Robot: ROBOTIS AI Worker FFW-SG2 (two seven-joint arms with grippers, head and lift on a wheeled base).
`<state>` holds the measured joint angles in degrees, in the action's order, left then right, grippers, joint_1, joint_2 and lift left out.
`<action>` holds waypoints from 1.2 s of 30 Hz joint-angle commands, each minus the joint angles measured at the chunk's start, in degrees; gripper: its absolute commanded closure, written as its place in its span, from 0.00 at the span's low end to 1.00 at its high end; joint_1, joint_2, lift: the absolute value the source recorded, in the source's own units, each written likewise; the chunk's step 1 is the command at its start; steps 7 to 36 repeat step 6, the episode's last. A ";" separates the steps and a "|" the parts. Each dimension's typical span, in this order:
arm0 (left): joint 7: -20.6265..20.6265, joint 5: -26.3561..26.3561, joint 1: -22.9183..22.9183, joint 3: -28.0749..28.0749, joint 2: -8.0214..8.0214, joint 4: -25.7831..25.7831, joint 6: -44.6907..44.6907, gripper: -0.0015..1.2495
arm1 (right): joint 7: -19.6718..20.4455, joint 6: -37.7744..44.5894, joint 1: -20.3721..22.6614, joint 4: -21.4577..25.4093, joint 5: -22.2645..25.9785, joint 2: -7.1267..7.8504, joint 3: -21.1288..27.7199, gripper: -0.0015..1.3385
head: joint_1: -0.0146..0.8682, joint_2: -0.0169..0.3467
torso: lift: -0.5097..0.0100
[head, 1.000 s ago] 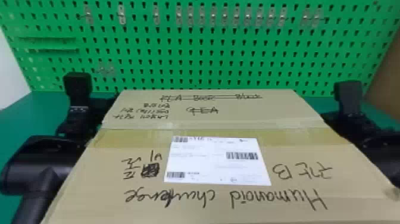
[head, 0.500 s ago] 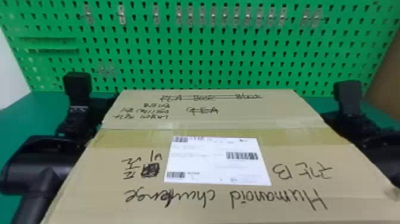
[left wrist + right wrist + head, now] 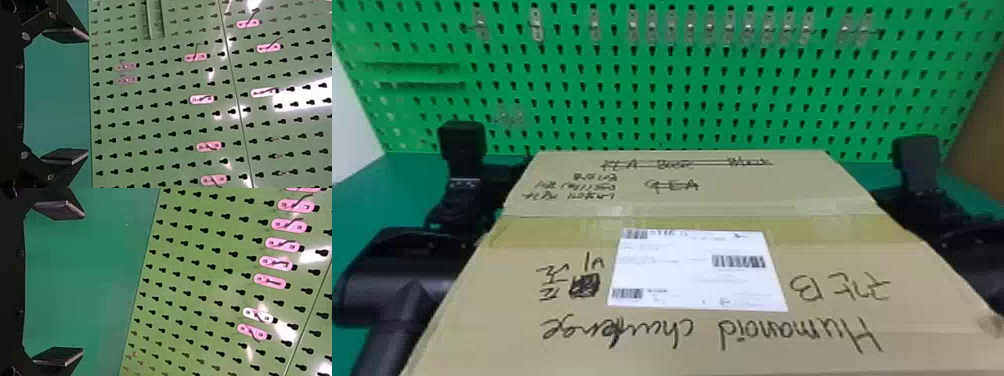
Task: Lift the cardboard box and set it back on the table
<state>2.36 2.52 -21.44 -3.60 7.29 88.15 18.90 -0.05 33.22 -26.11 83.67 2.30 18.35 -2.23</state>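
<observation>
Tan cardboard box (image 3: pixel 712 345), one — lying between left gripper (image 3: pixel 87 95) and right gripper (image 3: pixel 83 283), neither clearly nearer — both open, nothing between fingers.

Green pegboard (image 3: pixel 662 100) behind a green table (image 3: pixel 397 185).

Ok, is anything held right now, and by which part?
Neither the left gripper nor the right gripper has anything between its open fingers. The cardboard box is between the left arm and the right arm; whether they press it, I cannot tell.
</observation>
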 commanded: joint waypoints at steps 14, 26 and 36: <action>0.02 0.20 0.00 -0.01 0.00 0.00 0.00 0.19 | 0.05 0.00 -0.08 0.00 -0.01 0.02 -0.05 0.06 | 0.66 0.19 | 0.63; 0.02 0.20 0.00 -0.01 0.00 0.00 0.00 0.19 | 0.05 0.00 -0.08 0.00 -0.01 0.02 -0.05 0.06 | 0.66 0.19 | 0.63; 0.02 0.20 0.00 -0.01 0.00 0.00 0.00 0.19 | 0.05 0.00 -0.08 0.00 -0.01 0.02 -0.05 0.06 | 0.66 0.19 | 0.63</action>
